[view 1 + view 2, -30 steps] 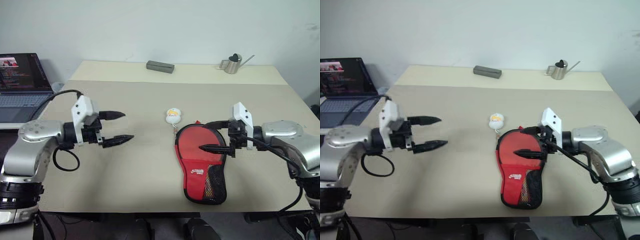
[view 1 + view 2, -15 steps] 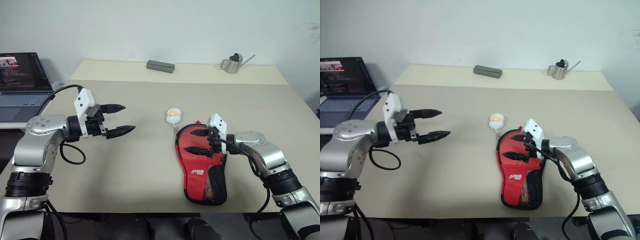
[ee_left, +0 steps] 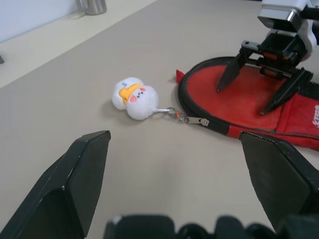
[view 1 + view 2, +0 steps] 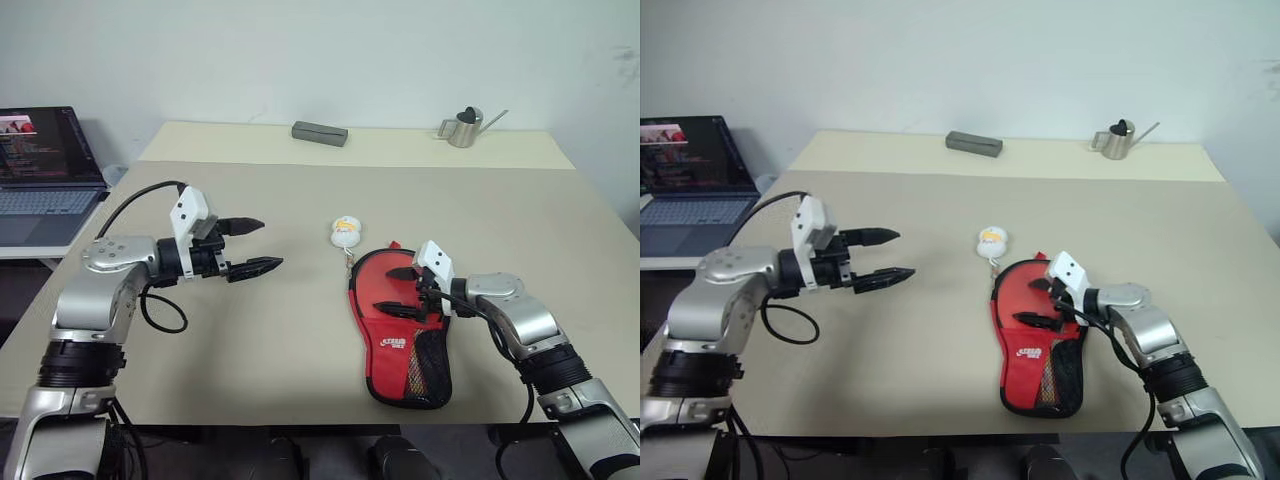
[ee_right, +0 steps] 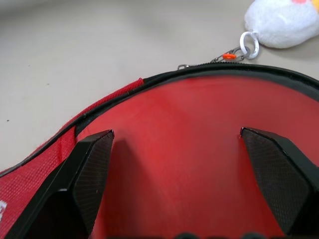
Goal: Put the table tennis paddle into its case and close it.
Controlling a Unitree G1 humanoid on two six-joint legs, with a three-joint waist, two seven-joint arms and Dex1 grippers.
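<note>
The red case (image 4: 375,332) lies flat on the table, round end toward the far side, black mesh pocket at its near narrow end. Its white-yellow zipper charm (image 4: 346,230) rests on the table just beyond the round end. My right gripper (image 4: 392,290) is open, with both fingertips low over the round red part of the case (image 5: 174,124). My left gripper (image 4: 270,244) is open and empty, hovering above the table to the left of the charm (image 3: 133,97). The table tennis paddle is hidden.
An open laptop (image 4: 45,160) sits on a side surface at the far left. A grey block (image 4: 320,133) and a small metal watering can (image 4: 462,128) stand along the far edge of the beige table (image 4: 300,340).
My right gripper has sunk from above the case down close to its round part, still open. My left gripper has edged slightly toward the middle of the table.
</note>
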